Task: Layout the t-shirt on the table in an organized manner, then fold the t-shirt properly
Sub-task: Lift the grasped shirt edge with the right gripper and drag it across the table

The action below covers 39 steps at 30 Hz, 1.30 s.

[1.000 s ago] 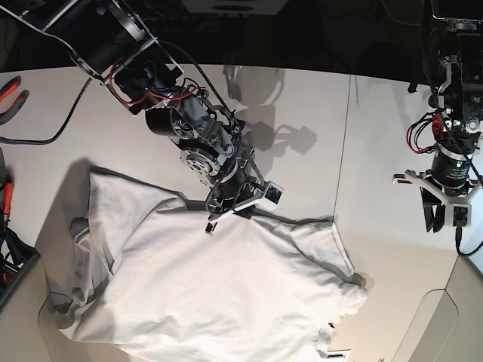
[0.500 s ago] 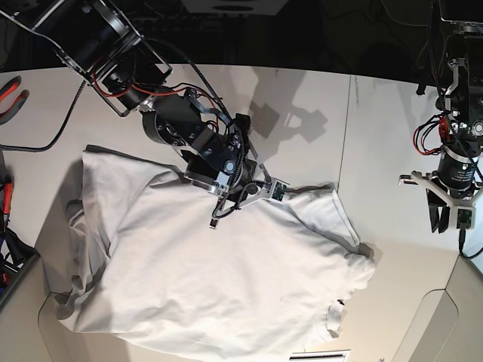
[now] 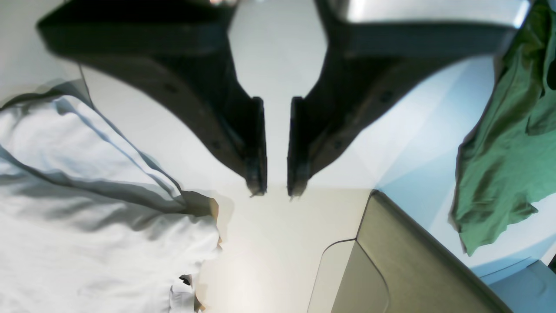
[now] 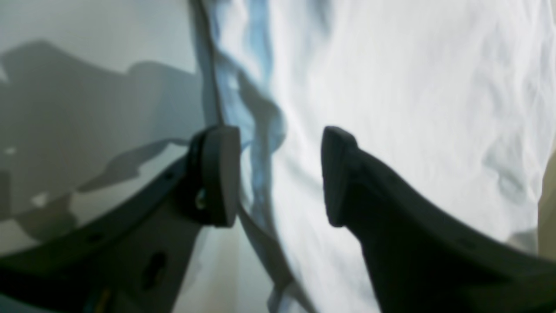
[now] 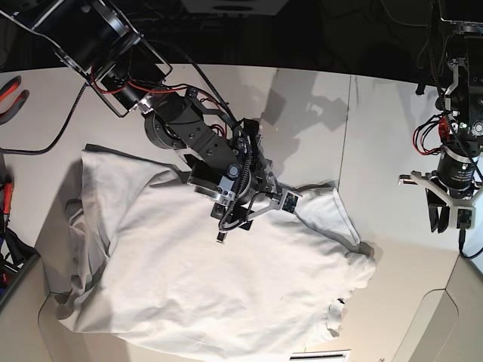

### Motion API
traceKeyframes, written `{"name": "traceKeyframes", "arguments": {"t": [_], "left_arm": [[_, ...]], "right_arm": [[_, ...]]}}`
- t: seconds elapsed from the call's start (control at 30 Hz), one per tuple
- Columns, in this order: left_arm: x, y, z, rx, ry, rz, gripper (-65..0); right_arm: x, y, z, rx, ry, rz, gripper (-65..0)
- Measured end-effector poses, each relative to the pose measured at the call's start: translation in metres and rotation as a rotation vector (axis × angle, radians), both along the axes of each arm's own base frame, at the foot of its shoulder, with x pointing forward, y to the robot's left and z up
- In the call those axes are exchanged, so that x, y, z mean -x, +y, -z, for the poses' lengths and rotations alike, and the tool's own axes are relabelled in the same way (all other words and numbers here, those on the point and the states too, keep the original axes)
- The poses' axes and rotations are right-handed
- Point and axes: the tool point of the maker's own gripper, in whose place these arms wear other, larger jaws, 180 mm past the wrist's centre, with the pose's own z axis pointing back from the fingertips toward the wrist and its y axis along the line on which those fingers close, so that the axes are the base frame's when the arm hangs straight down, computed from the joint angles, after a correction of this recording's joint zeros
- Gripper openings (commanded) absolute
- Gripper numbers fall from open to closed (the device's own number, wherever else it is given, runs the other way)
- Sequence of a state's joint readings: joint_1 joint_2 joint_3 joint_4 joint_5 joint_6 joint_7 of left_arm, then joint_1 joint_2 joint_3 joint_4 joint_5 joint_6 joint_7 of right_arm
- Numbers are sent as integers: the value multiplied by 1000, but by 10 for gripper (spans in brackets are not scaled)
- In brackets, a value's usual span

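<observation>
A: Where is the t-shirt [image 5: 219, 286] lying?

B: It is spread over the lower left and centre of the base view, wrinkled, flat on the white worktop [image 5: 317, 128]. One sleeve reaches toward the right of centre and its hem runs along the shirt's upper edge.

A: And the right hand [image 5: 253, 215]?

B: It sits over that upper edge, near the middle of the frame. In the right wrist view the two dark fingers [image 4: 217, 174] stand apart with a fold of the hem between them; neither finger presses the cloth, so the hand is released.

A: The left hand [image 5: 445, 215]?

B: At the right edge of the base view, well apart from the shirt, above bare worktop. In the left wrist view its fingers [image 3: 256, 143] point down with a narrow gap between them and nothing in it. I'd call it nearly closed, grasping nothing.

A: Anything else around?

B: A green cloth [image 3: 504, 143] hangs at the right of the left wrist view, and a grey panel [image 3: 404, 261] fills the lower right.
</observation>
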<state>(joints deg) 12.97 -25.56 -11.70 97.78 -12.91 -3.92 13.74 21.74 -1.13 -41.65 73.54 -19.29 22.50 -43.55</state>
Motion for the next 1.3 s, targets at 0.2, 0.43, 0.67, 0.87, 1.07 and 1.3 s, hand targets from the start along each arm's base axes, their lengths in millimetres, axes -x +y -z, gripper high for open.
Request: {"name": "traceKeyframes", "arguments": {"t": [0.2,0.43,0.67,0.87,1.07,1.3], "left_arm": [[0,0,0,0,1,-1,-525],[1,1,1,1,8,-3,-525],[0,0,1,1,9,-3,-525],[-1,0,0,2,5,-3,-525],[0,-5,4,23,6,-5,-525],[-5,-5,-2,26,-12,-5,-525]], "right_arm": [[17,65,-22,-198,15,-93,-350],[24,85,-6,-105,-64,-148,-350],[9,56,31,-8,-92,-105,-350],[-25,41,30,39,-132,-106,-350],[-40,38,26,35,-145,-110,-351],[-38,50,22,-44,-143,-128,-351]]}}
